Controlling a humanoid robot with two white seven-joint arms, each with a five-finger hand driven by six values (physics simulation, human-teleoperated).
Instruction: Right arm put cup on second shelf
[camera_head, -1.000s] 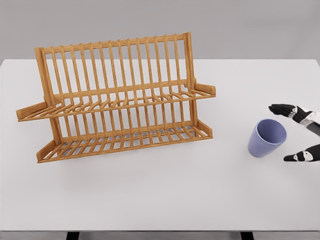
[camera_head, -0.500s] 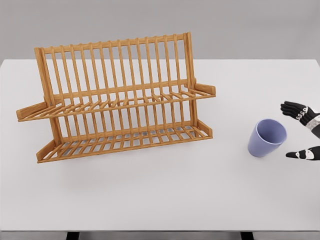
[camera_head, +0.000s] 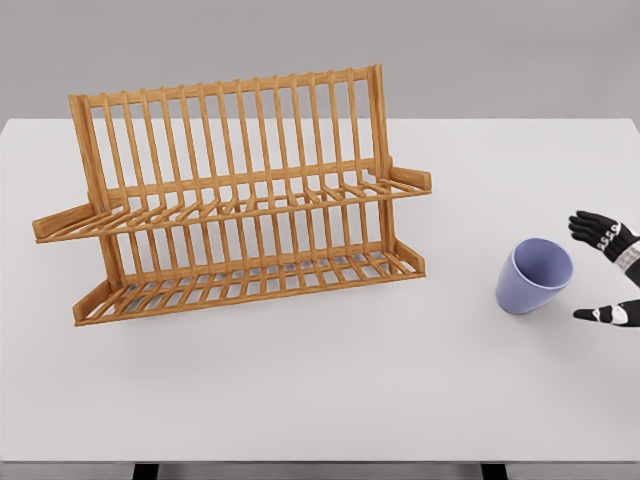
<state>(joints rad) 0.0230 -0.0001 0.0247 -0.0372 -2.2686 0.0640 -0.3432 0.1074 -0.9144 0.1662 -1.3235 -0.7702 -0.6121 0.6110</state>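
A lavender cup (camera_head: 533, 275) stands on the white table (camera_head: 320, 380) at the right, tilted a little with its mouth facing up and toward me. My right hand (camera_head: 598, 270) shows only at the right edge, just right of the cup and not touching it. Its dark fingers (camera_head: 592, 226) are spread and hold nothing, thumb below and fingers above. A wooden two-tier dish rack (camera_head: 235, 195) stands left of centre, with nothing on its upper shelf (camera_head: 240, 205) or lower shelf (camera_head: 250, 280). The left arm is out of view.
A bare strip of table lies between the rack's right end and the cup. The table's front edge runs along the bottom of the view, with two dark legs below it.
My right hand has drawn back to the right, away from the cup, and less of it shows. The cup and the rack have not moved.
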